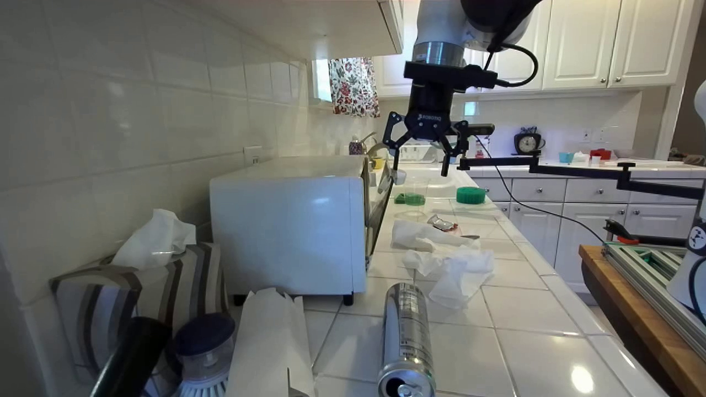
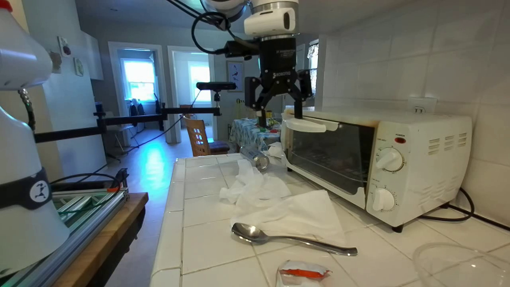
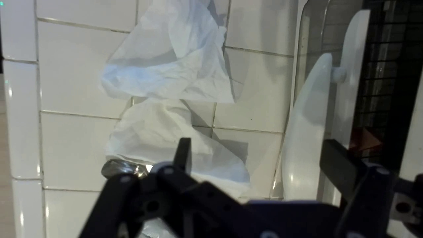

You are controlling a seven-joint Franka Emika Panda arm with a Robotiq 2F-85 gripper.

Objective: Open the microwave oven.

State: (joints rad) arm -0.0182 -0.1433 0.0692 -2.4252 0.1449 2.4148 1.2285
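Microwave oven (image 2: pixel 374 169) stands just beside the end effector (image 2: pixel 280 120) — spread wide, holding nothing.

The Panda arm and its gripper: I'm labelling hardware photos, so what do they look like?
The Panda arm is mainly white and rounded, with a silver collar and a black band bearing a round white emblem. The Robotiq gripper is black, with angular linkages, two slim fingers and pale ROBOTIQ lettering. A black cable loops out beside the arm.
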